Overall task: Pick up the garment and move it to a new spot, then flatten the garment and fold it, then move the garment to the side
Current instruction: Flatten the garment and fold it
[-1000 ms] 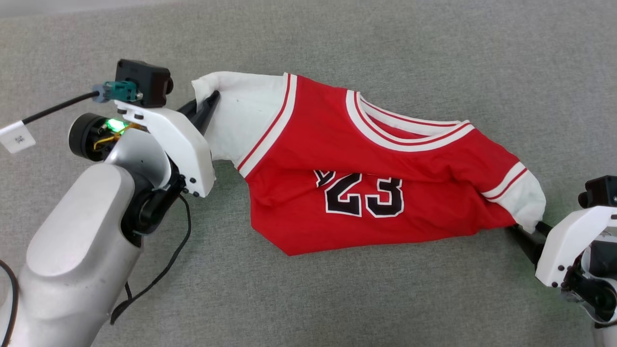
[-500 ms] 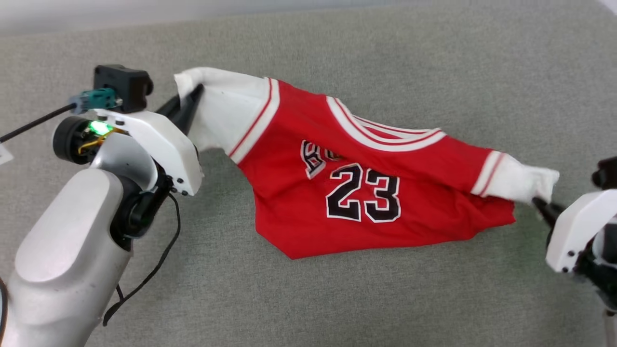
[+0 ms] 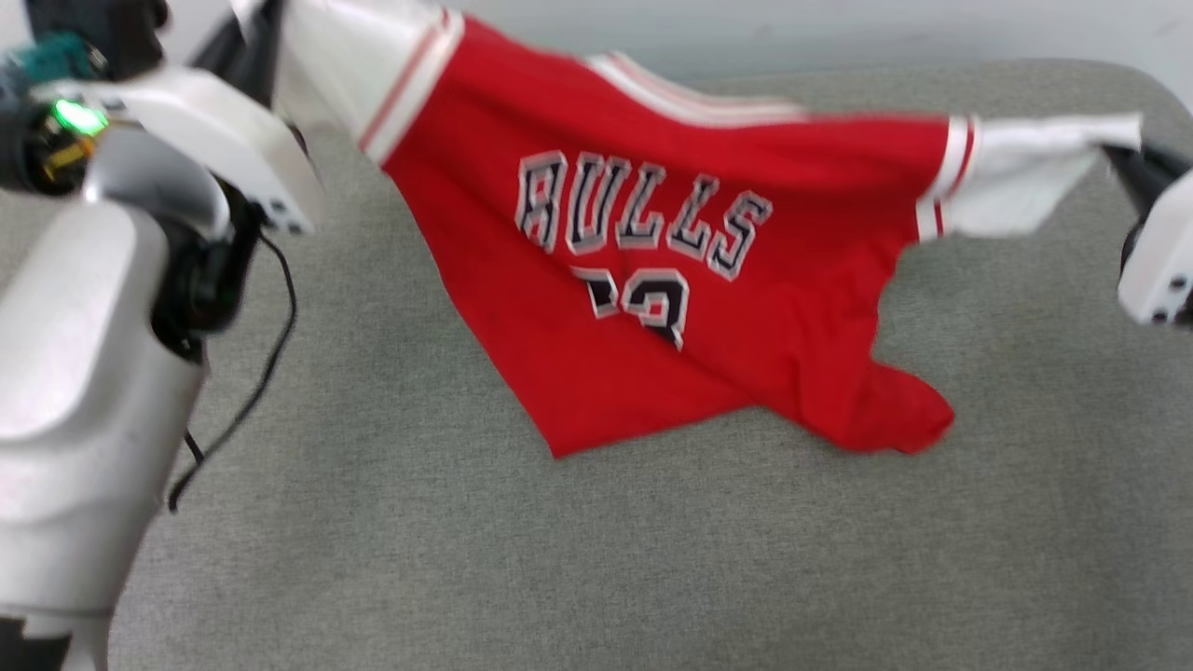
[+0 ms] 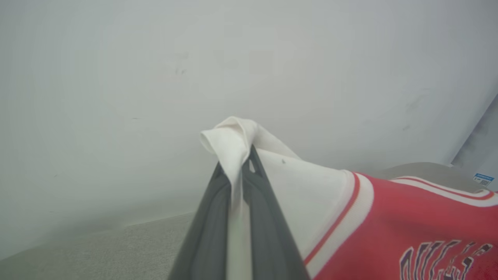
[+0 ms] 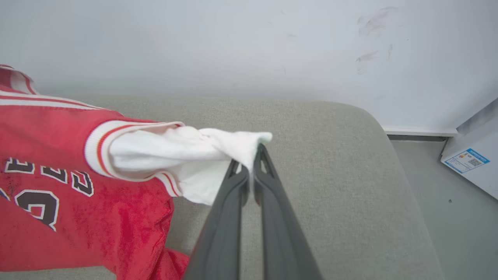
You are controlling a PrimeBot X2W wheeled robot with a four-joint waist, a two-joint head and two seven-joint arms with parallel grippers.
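**Left wrist view.**
- Item: left pincer [image 4: 249,155], closed on the bunched end of one white sleeve; the cloth is pinched flat between my two fingers and peaks above the tips.
- Item: garment [image 4: 389,217], red body with striped trim, running off to the right of the sleeve.
- Backdrop: pale wall [image 4: 155,77], plain, faintly scuffed.

**Right wrist view.**
- Item: right pincer [image 5: 255,149], closed on the tip of the other white sleeve, which is drawn out into a taut twist.
- Below: grey padded surface [image 5: 330,155], felt-like, with a rounded corner.
- Beyond its edge: grey floor [image 5: 447,217] and a white box [image 5: 467,159] with a blue label.

**Head view (blurred).**
- The shirt hangs spread between my two pincers, its top edge in the air. The lettering faces me and the lower hem appears to trail on the padding.
- A black cable [image 3: 270,345] dangles beside my left arm.

**Handling, as I judge it.**
- Light, soft, limp cloth, not fragile. It sags wherever it is unsupported and will crease if dropped in a heap.
- The sleeve ends suit carrying and spreading it. The sleeve tips are thin purchase, so a sharp tug could pull one free.
- The napped surface should grip the cloth for smoothing.
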